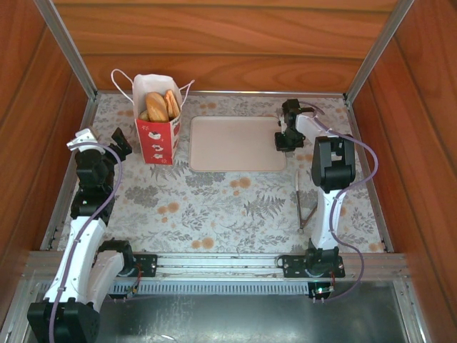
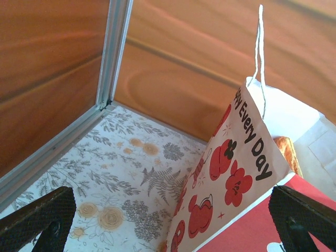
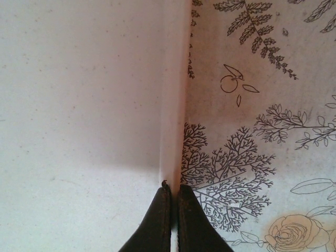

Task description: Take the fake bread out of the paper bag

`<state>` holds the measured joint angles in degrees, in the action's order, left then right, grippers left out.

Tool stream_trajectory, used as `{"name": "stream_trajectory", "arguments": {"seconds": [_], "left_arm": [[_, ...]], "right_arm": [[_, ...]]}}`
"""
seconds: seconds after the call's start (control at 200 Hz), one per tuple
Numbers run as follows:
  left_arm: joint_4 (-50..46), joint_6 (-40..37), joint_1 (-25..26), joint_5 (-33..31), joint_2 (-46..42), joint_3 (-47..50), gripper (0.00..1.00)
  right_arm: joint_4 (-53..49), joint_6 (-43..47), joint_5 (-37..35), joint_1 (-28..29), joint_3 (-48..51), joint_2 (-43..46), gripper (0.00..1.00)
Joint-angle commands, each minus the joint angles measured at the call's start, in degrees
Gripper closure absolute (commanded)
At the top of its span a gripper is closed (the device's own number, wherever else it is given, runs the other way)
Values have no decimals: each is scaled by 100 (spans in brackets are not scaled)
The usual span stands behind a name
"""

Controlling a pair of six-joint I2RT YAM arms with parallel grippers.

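The paper bag (image 1: 158, 139), white above a red band, stands upright at the back left of the table with its mouth open. The fake bread (image 1: 157, 106), golden-brown, sticks up out of it. My left gripper (image 1: 123, 143) is open, just left of the bag and level with its side. In the left wrist view the bag's (image 2: 247, 157) printed side fills only the right part of the space between my wide-apart fingers (image 2: 44, 212), and a bit of bread (image 2: 289, 149) peeks over its top. My right gripper (image 1: 287, 143) is shut on the right rim of the pale pink tray (image 1: 235, 143), pinching that rim (image 3: 176, 131).
The pink tray lies flat right of the bag, nothing on it. Metal tongs (image 1: 307, 207) lie on the floral tablecloth (image 1: 214, 207) beside the right arm. Wooden walls (image 1: 214, 43) and aluminium rails close in the back and both sides.
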<state>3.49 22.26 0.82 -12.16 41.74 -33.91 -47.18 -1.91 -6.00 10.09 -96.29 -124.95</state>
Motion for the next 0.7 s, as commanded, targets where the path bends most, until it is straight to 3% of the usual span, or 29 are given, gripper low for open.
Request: {"name": "stream_trajectory", "arguments": {"seconds": [0.0,0.2,0.25,0.305,0.41,0.5,0.694], "left_arm": [[-120,-117,6,-84,-82,-141,0],[-151,-77,11,-33,22,-189,0],[-155,-76,13,-7,60,-210,0],[-155,-51,14,-1,96,-228,0],[-155,-44,7,-5,148,-247,0],[-196,-62,6,-5,186,-282,0],[-269,-64,11,25,179,-308,0]], "right_arm": [[-245,398,-5,105,-55,21,100],[-337,499,-270,122,-83,91,100],[-350,503,-245,123,-111,85,95],[-399,455,-209,123,-167,68,84],[-492,188,-203,120,-248,97,50],[-641,-61,-155,122,-393,177,35],[-1160,-812,-504,113,-577,633,17]]}}
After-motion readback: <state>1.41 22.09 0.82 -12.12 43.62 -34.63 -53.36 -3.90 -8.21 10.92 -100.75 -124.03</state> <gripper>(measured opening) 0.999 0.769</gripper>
